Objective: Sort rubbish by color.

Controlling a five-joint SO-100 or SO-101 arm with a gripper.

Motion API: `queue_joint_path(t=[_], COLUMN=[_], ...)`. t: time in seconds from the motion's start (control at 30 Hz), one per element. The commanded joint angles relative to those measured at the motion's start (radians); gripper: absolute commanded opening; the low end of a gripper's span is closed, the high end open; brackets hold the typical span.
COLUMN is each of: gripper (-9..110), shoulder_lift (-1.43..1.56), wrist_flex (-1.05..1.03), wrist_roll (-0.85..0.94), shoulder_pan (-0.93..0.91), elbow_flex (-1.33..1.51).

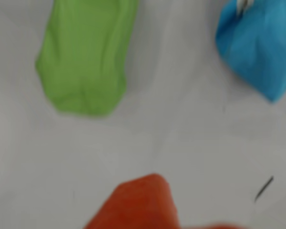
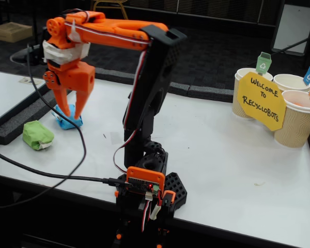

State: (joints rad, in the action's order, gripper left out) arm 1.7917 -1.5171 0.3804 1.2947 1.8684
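A green crumpled wad [image 2: 37, 135] lies near the table's left edge in the fixed view. A blue wad [image 2: 68, 120] lies just behind it. My orange gripper [image 2: 71, 114] hangs point-down right over the blue wad, shut, with nothing between its fingers. The wrist view looks down on the white table. There the green wad [image 1: 86, 57] is at the upper left and the blue wad [image 1: 257, 47] at the upper right. One orange fingertip [image 1: 143, 202] pokes in from the bottom edge, between and short of the two wads.
Three beige paper cups [image 2: 297, 124] with small flags stand at the far right behind a yellow sign [image 2: 261, 101]. The arm's black base [image 2: 147, 178] sits at the front middle. Black cables [image 2: 41, 170] trail across the left side. A dark raised strip [image 2: 15, 124] borders the left.
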Motion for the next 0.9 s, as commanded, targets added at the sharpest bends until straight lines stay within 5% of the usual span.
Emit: queue_joint_path(t=[0.0, 0.87], gripper=[4, 14], shoulder_lift=[-0.018, -0.071], wrist_flex=[0.020, 0.080], wrist_roll=[0.075, 0.723], shoulder_pan=[-0.031, -0.146], elbow_flex=[-0.161, -0.311])
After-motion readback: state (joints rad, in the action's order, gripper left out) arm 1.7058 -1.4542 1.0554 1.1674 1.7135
